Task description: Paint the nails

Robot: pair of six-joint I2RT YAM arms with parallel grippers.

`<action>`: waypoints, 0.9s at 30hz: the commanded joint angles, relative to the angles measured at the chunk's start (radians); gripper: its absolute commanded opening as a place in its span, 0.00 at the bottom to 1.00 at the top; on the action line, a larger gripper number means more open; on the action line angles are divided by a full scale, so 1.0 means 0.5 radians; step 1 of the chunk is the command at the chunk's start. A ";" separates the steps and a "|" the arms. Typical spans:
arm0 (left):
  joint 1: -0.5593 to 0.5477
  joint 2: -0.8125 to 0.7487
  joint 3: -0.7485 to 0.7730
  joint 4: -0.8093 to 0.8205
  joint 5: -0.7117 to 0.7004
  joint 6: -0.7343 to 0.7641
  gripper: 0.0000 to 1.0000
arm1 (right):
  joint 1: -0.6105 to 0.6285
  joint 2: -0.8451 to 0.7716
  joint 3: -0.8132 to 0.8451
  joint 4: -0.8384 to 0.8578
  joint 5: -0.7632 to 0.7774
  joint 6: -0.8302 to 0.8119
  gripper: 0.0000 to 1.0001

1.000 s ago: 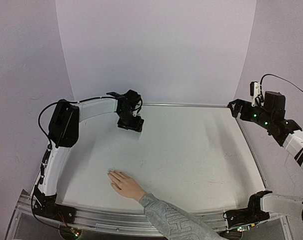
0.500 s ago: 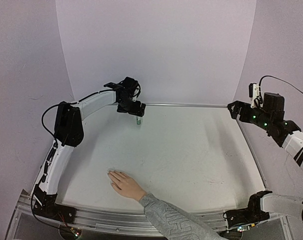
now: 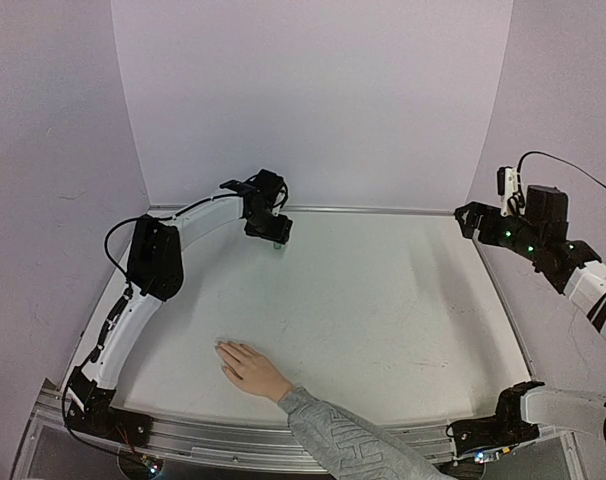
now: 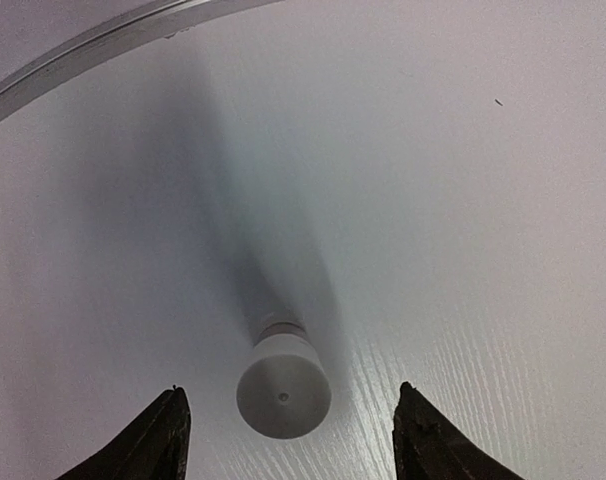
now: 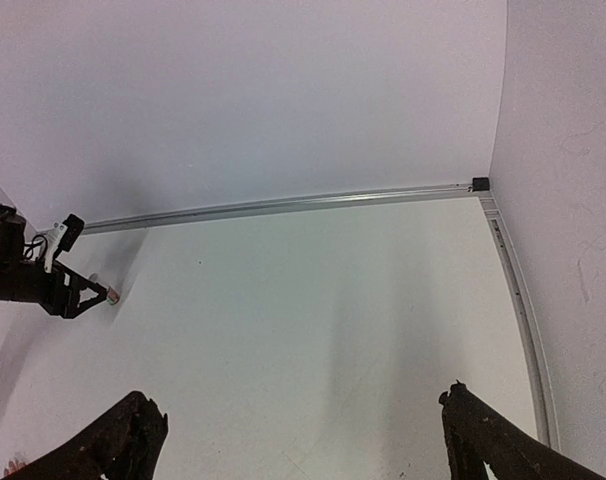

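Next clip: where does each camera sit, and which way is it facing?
Top external: above and behind the bases, looking down on the table; both arms and the person's hand show.
Left wrist: behind the left end effector, facing down at a white-capped bottle between its fingers.
Right wrist: behind the right end effector, facing across the table; its fingers show.
Shared: top external and right wrist both see the left end effector.

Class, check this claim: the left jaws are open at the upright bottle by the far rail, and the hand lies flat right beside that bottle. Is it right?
Not quite. The hand lies flat, but at the near edge of the table, well away from the bottle, as the top view shows. The left jaws are indeed open at the upright bottle by the far rail.
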 commanded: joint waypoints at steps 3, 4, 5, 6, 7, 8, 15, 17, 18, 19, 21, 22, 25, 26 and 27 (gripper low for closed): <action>0.003 0.025 0.156 0.131 -0.040 0.050 0.64 | -0.013 0.008 -0.004 0.091 -0.010 -0.004 0.98; 0.003 0.033 0.163 0.142 -0.038 0.053 0.61 | -0.012 0.007 -0.001 0.091 -0.012 -0.003 0.98; 0.003 0.039 0.171 0.146 -0.035 0.055 0.59 | -0.013 0.005 -0.001 0.091 -0.012 0.000 0.98; 0.003 0.046 0.181 0.152 -0.035 0.054 0.57 | -0.011 0.002 -0.001 0.089 -0.014 -0.001 0.98; 0.003 0.054 0.187 0.158 -0.035 0.054 0.55 | -0.012 0.000 -0.001 0.088 -0.016 -0.001 0.98; 0.003 0.056 0.192 0.167 -0.035 0.055 0.52 | -0.013 -0.003 -0.001 0.088 -0.016 -0.001 0.98; 0.003 0.055 0.182 0.185 -0.029 0.071 0.37 | -0.013 -0.011 -0.001 0.079 -0.031 0.008 0.98; 0.003 0.054 0.175 0.185 -0.029 0.068 0.37 | -0.012 -0.011 -0.001 0.079 -0.034 0.013 0.98; 0.003 0.053 0.167 0.185 -0.027 0.065 0.39 | -0.011 -0.011 0.002 0.077 -0.036 0.013 0.98; 0.003 0.057 0.165 0.182 -0.019 0.060 0.41 | -0.014 -0.012 0.004 0.078 -0.039 0.014 0.98; 0.003 0.061 0.165 0.184 -0.007 0.061 0.41 | -0.012 -0.011 0.008 0.076 -0.041 0.014 0.98; 0.003 0.059 0.157 0.185 -0.007 0.061 0.41 | -0.011 -0.011 0.009 0.076 -0.043 0.014 0.98; 0.003 0.057 0.142 0.185 -0.007 0.061 0.39 | -0.011 -0.020 0.011 0.073 -0.043 0.019 0.98; 0.003 0.058 0.137 0.184 -0.004 0.060 0.39 | -0.013 -0.023 0.012 0.070 -0.044 0.020 0.98; 0.003 0.055 0.131 0.185 -0.003 0.059 0.38 | -0.013 -0.025 0.012 0.070 -0.047 0.020 0.98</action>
